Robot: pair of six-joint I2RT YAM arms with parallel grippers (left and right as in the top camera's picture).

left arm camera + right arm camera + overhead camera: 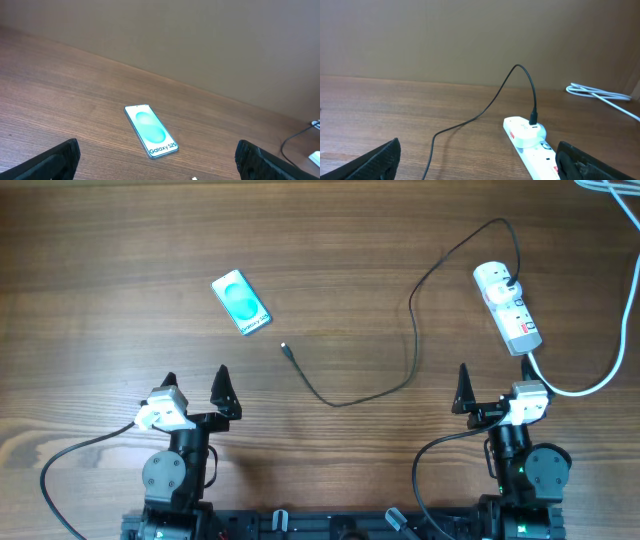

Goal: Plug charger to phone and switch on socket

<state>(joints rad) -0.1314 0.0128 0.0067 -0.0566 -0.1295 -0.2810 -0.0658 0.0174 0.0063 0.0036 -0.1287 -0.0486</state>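
Note:
The phone [241, 302] lies flat on the table at upper left, teal-and-white screen up; the left wrist view shows it [150, 130] with "Galaxy S25" on it. The charger cable [412, 330] runs from a white adapter in the socket [507, 307] at upper right, loops down and ends in a small connector [285, 349] lying loose right of the phone. The right wrist view shows the socket [532, 145] and the cable [485, 110]. My left gripper [195, 385] is open and empty below the phone. My right gripper [495, 380] is open and empty below the socket.
The socket's thick white cord [600, 385] curves off to the right edge and up the right side. More white cord [600, 93] lies at the far right. A plain wall stands behind the table.

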